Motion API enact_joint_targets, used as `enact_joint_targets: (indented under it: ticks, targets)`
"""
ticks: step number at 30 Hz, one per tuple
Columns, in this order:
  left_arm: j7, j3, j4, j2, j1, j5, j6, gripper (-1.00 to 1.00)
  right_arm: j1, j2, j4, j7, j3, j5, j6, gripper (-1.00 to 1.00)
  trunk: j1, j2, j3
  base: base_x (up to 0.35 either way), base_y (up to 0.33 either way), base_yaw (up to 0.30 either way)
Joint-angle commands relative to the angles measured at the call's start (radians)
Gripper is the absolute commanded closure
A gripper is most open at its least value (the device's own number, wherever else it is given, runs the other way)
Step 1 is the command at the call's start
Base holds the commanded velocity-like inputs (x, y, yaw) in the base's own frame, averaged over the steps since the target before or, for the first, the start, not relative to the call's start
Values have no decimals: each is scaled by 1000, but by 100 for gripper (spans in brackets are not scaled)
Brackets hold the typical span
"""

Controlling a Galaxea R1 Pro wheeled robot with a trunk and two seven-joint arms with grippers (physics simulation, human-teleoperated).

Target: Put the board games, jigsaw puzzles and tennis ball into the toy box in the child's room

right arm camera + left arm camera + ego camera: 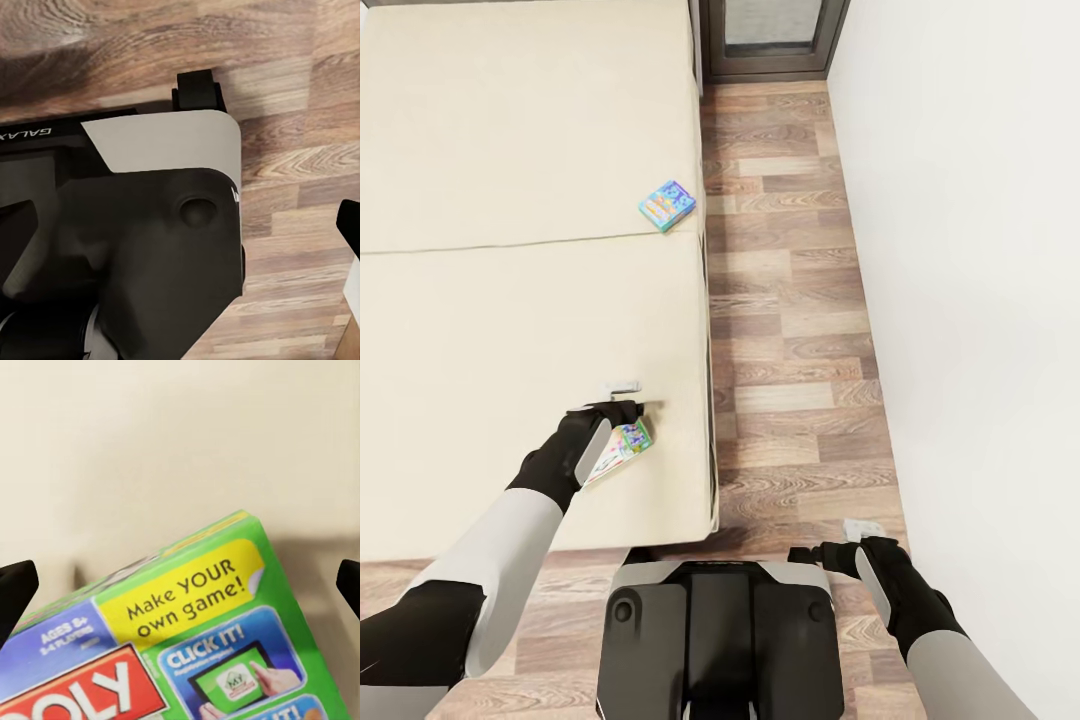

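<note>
Cream bed (510, 330) holds 2 games; left gripper (622, 397), spread, hovers over the near game (622, 446). Stiff, light, slick: pinch its edges.

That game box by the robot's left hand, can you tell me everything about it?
The green game box is a flat cardboard-looking box with a bright printed cover: a yellow patch reading "Make YOUR own game!", a blue "CLICK IT!" picture and part of a red logo. It lies on the cream bed, near the edge closest to the robot. The left gripper hovers over it, open, one finger either side.
</note>
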Motion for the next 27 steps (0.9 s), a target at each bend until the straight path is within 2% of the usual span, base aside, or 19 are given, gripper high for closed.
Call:
enact_joint_targets:
  ticks: [1, 13, 27]
  targets:
    - [9, -4, -1, 1, 0, 11, 4, -100, 0, 0, -2, 1, -3, -3, 5, -100, 1, -2, -1, -16, 5, 0]
    - [9, -4, -1, 2, 0, 11, 3, -100, 0, 0, -2, 0, -3, -1, 5, -100, 1, -2, -1, -80, 56, 0]
    - [9, -6, -1, 2, 0, 10, 1, -100, 0, 0, -2, 0, -3, 1, 4, -100, 1, -2, -1, -123, -27, 0]
